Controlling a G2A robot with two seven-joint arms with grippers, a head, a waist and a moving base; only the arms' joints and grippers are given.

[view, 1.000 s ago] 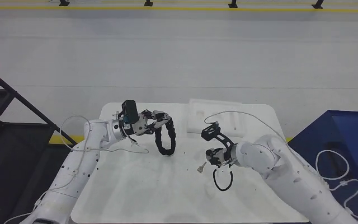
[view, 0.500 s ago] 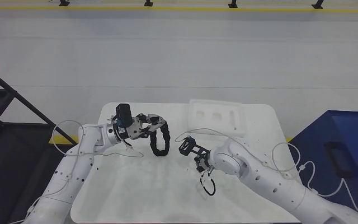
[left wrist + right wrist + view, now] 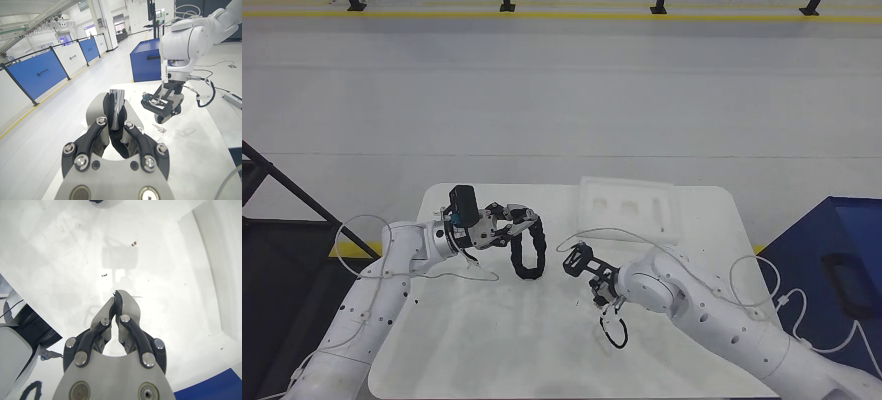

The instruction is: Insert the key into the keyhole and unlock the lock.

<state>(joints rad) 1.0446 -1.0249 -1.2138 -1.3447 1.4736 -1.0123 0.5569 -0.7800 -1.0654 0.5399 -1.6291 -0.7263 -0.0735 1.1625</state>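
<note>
My left gripper (image 3: 115,108) is shut on the lock (image 3: 117,98), a chrome cylinder on a black cable. In the top view the lock's black loop (image 3: 530,250) hangs from the left gripper (image 3: 510,228) over the table's back left. The key (image 3: 159,129), a small silver set on a ring, lies flat on the white table (image 3: 189,151). My right gripper (image 3: 161,120) is low, right over the key, near the table's middle (image 3: 604,296). Its pads (image 3: 118,306) are pressed together and nothing shows between them. A thin sliver of metal (image 3: 138,297) peeks out beside the fingertip.
A white foam tray (image 3: 630,208) sits at the back of the table. A black cable loop (image 3: 614,335) from the right arm hangs over the front middle. A blue cabinet (image 3: 145,62) stands beyond the table's right side.
Over the last second my right gripper moved left toward the table's middle, down over the key. The left gripper shifted slightly left with the lock. Only my right gripper moved a little in the last half second.
</note>
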